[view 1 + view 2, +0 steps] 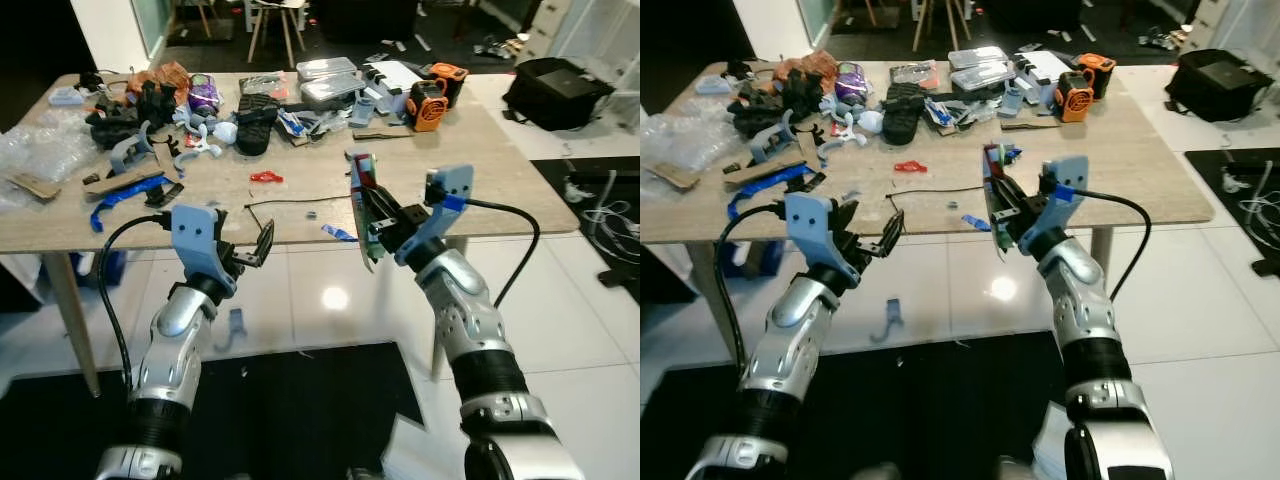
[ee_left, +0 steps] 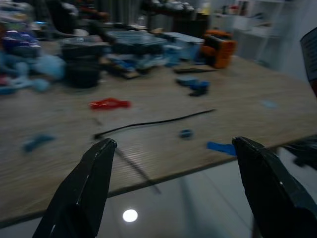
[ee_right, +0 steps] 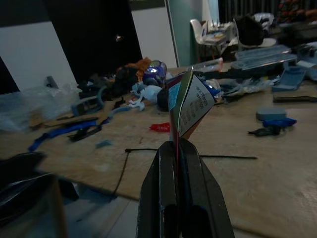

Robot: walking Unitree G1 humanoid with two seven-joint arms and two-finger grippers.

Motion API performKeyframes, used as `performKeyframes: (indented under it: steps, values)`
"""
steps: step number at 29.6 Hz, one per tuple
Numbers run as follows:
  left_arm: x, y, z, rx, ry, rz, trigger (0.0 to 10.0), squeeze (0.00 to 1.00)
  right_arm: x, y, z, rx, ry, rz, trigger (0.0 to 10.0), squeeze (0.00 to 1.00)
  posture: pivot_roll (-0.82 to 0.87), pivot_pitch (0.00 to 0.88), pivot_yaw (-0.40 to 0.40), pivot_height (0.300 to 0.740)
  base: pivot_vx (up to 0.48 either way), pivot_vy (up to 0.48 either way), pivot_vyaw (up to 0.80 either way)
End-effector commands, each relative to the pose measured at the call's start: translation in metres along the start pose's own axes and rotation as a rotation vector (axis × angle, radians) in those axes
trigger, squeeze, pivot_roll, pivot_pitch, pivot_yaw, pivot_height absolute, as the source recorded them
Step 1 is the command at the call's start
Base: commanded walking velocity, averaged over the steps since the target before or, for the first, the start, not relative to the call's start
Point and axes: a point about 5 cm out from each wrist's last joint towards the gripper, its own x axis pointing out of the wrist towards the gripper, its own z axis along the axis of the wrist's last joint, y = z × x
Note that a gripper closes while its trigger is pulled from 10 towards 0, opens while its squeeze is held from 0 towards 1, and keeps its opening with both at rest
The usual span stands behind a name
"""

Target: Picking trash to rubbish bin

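My right gripper (image 1: 377, 222) is shut on a flat printed wrapper (image 1: 362, 200), green and red, held upright on edge over the table's front edge. In the right wrist view the wrapper (image 3: 190, 106) sticks up from between the closed fingers (image 3: 166, 188). My left gripper (image 1: 262, 243) hangs open just in front of the table edge with nothing between its fingers (image 2: 84, 193). On the wooden table (image 1: 500, 170) near it lie a black cable tie (image 1: 290, 203), a small red scrap (image 1: 265, 177) and a blue scrap (image 1: 338, 233).
The back of the table is crowded with clutter: a black shoe sole (image 1: 255, 122), clear plastic bags (image 1: 40, 145), grey and blue printed parts (image 1: 135, 150), an orange tool (image 1: 428, 103), clear boxes (image 1: 330, 80). A black bag (image 1: 555, 90) sits on the white floor to the right.
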Motion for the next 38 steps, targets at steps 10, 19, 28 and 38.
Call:
performKeyframes:
  steps: [10,19,28,38]
  values:
    - [0.0034,-0.0056,-0.0019,0.004,0.018,-0.045,10.0,0.00,-0.0032,-0.0053,-0.0020,0.009,0.018,-0.017,10.0,0.00,0.03,0.000,-0.032,0.740,0.000,0.000,-0.80]
    - [0.0046,-0.0071,-0.0022,0.001,0.020,-0.070,10.0,0.00,-0.0028,-0.0052,-0.0023,0.017,0.020,-0.015,10.0,0.00,0.03,0.000,-0.032,0.740,0.000,0.000,-0.80]
    - [0.0053,-0.0078,-0.0023,0.001,0.018,-0.090,10.0,0.00,-0.0022,-0.0052,-0.0018,0.023,0.018,-0.013,10.0,0.00,0.03,0.000,-0.031,0.740,0.000,0.000,-0.80]
    - [0.0055,-0.0078,-0.0023,0.001,0.018,-0.098,10.0,0.00,-0.0023,-0.0050,-0.0014,0.025,0.016,-0.011,10.0,0.00,0.03,0.000,-0.030,0.740,0.000,0.000,-0.80]
